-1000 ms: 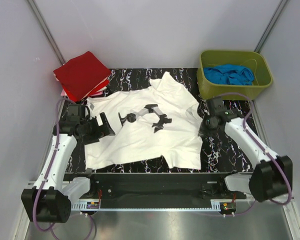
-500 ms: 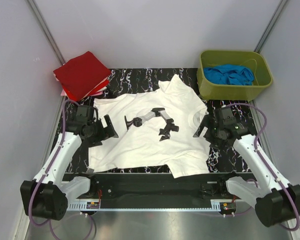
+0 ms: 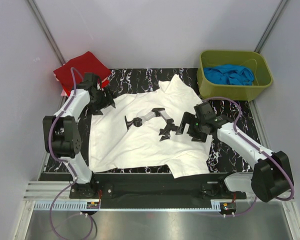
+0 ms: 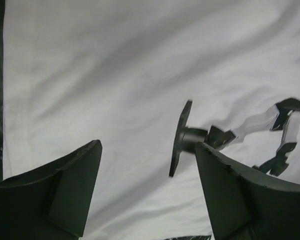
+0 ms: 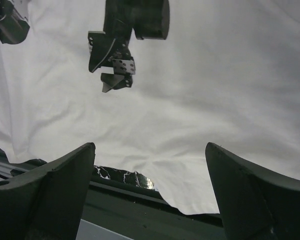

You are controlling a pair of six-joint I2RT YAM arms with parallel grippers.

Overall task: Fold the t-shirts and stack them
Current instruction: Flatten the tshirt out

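Note:
A white t-shirt [image 3: 140, 145] lies spread, a little rumpled, on the black marbled mat, its grey-black chest print [image 3: 150, 121] facing up. A red folded t-shirt [image 3: 80, 70] rests at the back left, partly behind my left arm. My left gripper [image 3: 104, 104] hovers open over the white shirt's back-left corner; in its wrist view white cloth [image 4: 115, 75] and part of the print show between the fingers [image 4: 65, 190]. My right gripper [image 3: 184, 129] is open over the shirt's right half, beside the print [image 5: 120, 45], with nothing between its fingers [image 5: 255, 195].
A green bin [image 3: 262, 80] holding crumpled blue cloth [image 3: 229, 74] stands at the back right, on the mat's corner. The shirt's near hem [image 5: 190, 200] reaches the mat's front edge by the black rail [image 3: 150, 182]. Grey walls close in left, right and back.
The right gripper opened, letting go at the shirt's right edge, and moved left over the shirt. The left arm swung from the shirt's left side to its back-left corner. The shirt shifted right.

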